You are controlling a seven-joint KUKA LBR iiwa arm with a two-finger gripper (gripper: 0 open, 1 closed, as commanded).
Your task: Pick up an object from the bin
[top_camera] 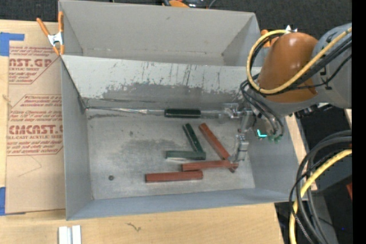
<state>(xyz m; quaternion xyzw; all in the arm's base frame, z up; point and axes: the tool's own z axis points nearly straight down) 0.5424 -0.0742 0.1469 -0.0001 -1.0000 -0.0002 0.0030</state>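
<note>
Grey bin point(74, 140) holds red-brown and green sticks point(173, 177). We see the fingers point(235, 165) down at the right end of one red-brown stick point(206, 166) near the front; we cannot tell if they are apart or together.

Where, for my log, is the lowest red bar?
Camera view: the lowest red bar lies by the bin's front wall, left of the gripper, below a second red bar.

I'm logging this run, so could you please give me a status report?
Pincer down at right end of a red stick, right side of bin. Grip unconfirmed. Close beside: slanted red stick, green sticks.
</note>
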